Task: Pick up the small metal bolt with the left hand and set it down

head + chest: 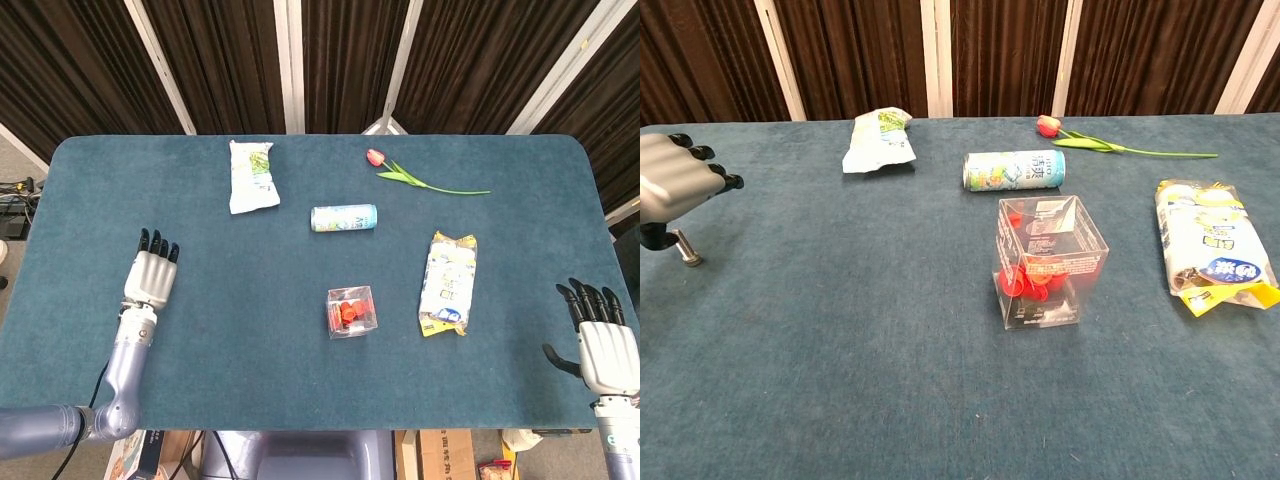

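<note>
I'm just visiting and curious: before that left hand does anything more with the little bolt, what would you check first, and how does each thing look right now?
1. Bolt located: ok. The small metal bolt shows under the left hand in the chest view.
2. Bolt resting on the table: cannot tell; its tip looks at the cloth.
3. Fingers released: cannot tell; they are spread, but the thumb side is hidden.
4. Space around the bolt: ok. The white snack bag and the can lie well away.
5. Right hand out of the way: ok, open at the right edge.
</note>
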Robot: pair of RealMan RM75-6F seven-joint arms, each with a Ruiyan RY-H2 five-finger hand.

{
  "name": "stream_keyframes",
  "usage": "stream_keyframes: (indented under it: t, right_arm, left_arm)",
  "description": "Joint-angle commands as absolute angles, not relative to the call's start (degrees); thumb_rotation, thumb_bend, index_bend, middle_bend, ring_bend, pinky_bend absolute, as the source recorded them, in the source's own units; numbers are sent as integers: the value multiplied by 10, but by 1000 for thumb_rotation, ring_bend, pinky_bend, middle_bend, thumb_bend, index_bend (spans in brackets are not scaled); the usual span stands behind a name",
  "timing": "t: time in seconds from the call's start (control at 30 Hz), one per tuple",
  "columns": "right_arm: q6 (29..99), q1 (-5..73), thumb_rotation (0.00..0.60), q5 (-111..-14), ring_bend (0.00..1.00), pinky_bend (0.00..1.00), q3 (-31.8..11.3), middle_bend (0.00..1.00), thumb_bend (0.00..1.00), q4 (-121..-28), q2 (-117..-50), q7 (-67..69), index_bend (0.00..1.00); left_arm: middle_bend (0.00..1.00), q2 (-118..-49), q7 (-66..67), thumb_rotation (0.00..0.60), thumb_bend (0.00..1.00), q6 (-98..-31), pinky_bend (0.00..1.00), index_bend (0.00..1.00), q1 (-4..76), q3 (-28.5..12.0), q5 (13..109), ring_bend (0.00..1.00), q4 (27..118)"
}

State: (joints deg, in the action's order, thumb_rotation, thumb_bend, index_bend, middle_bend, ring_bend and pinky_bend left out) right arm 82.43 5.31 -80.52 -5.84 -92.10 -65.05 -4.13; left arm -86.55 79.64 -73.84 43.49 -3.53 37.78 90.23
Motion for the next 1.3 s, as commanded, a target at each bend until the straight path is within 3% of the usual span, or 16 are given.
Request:
stream_keyframes:
  t: [0.03,0.27,0.5,0.63,0.87,1.3]
  right_arm:
    - [825,52,600,-805,106,24,-59,104,226,-921,-650,-40,152]
    - [829,51,600,-804,107,24,-60,104,226,-922,-651,-44,151]
    - [834,51,600,-810,107,24,-58,103,226,-924,-654,-54,152]
    - [838,51,600,-813,107,24,-58,104,226,-922,-658,-58,152]
    - [852,51,600,-827,106,24,-60,104,227,-908,-668,-54,152]
    - [840,53,600,-821,106,24,-58,104,226,-902,-663,-48,152]
  left_arm:
    - [80,-840,794,600,448,-752,58,74,433,-44,362,0,941]
    - [73,-767,749,600,422,-768,58,62,418,-70,331,0,1037]
    - [47,-669,530,600,416,-731,58,62,344,-66,427,0,1086]
    - [27,-639,392,600,416,-725,57,51,288,-45,502,0,1071]
    - [5,-634,137,600,416,-772,58,12,197,-4,681,0,987]
    - [5,-648,4,600,416,-835,50,40,136,16,775,0,915]
